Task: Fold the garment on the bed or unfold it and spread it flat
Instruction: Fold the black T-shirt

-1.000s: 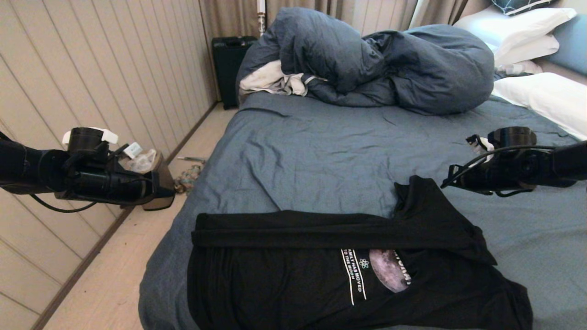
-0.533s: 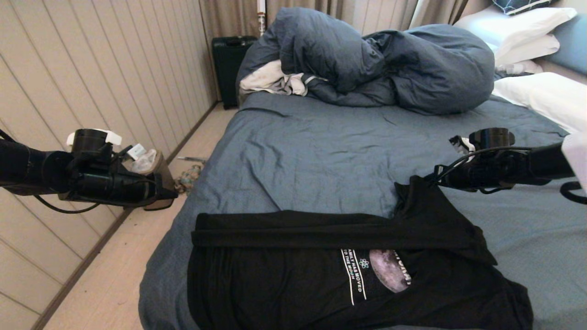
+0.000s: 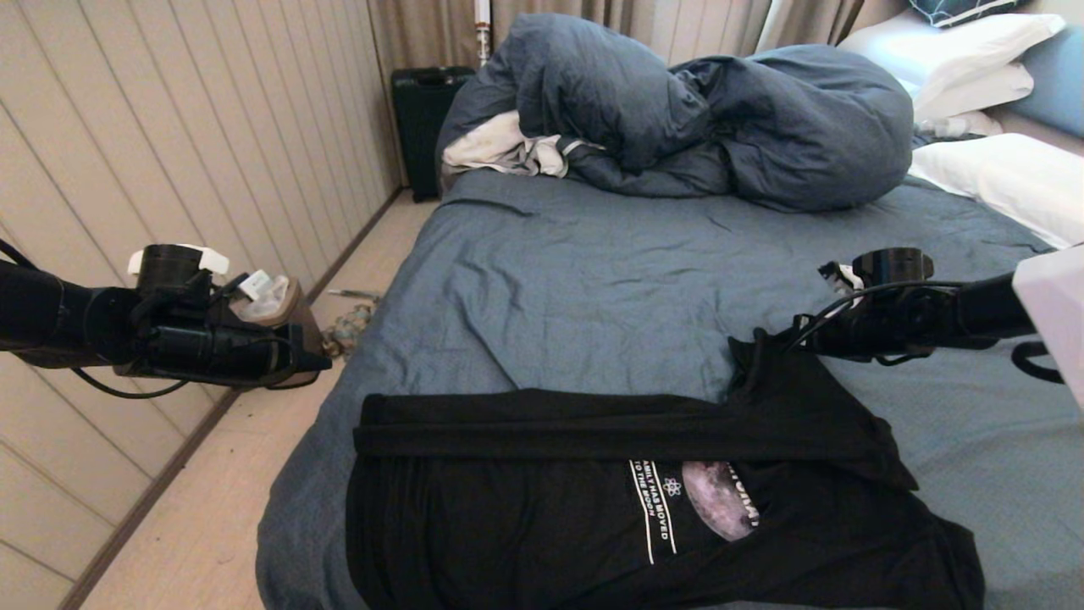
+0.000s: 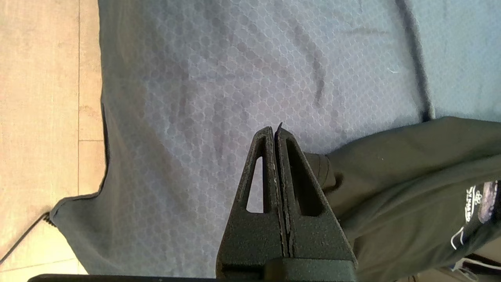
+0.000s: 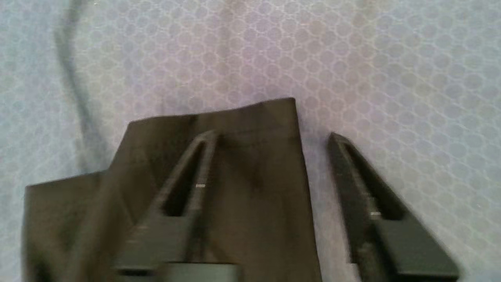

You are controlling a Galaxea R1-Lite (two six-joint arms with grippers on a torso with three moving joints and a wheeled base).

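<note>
One black short-sleeved T-shirt of thin fabric with a grey moon print lies at the near edge of one wide bed with a slate-blue wrinkled sheet. At the far edge there are one bulky dark-blue duvet, one crumpled white cloth and three white pillows. One black box-shaped case stands on the floor beside the far left corner.

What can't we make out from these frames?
- T-shirt: head view, its near hem is cut off by the frame's lower edge.
- Chest lettering: head view, too small to read, partly under the folded-over band.
- Right tool: right wrist view, motion-blurred; open over the sleeve, contact with the cloth unclear.
- Left tool: shut, out past the bed's left edge; its height above the sheet can't be judged.
- Pillows: head view, cut off by the right edge.
</note>
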